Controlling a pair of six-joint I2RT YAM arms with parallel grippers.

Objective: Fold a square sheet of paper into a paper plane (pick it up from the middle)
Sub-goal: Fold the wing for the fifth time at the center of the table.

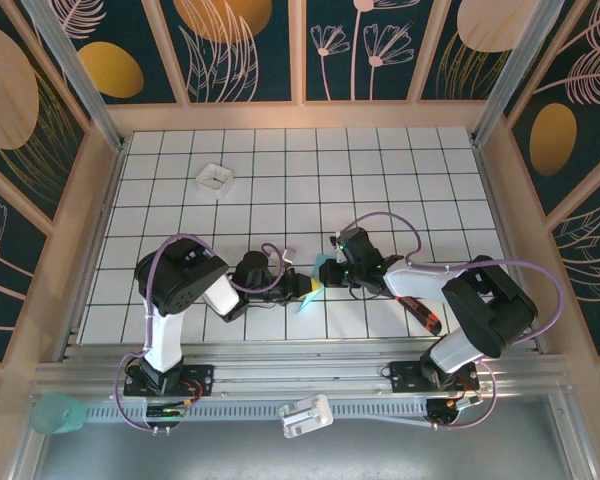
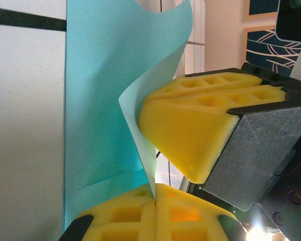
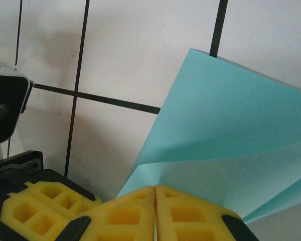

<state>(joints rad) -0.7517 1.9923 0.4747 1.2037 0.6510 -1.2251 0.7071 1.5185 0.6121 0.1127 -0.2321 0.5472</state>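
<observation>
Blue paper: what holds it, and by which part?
The left gripper pinches a curled edge of the blue paper; the right gripper pinches its folded corner.

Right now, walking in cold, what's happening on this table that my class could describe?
Two robot arms meet over the near middle of the gridded table, both handling the turquoise sheet of paper. The left gripper and the right gripper are each shut on it. The sheet is lifted and curled between them, partly folded, not yet a plane.

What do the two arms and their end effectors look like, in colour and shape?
The left arm and right arm have white links, black joints and looping lilac cables. The left end effector and right end effector carry yellow pads with square pockets in black holders.
</observation>
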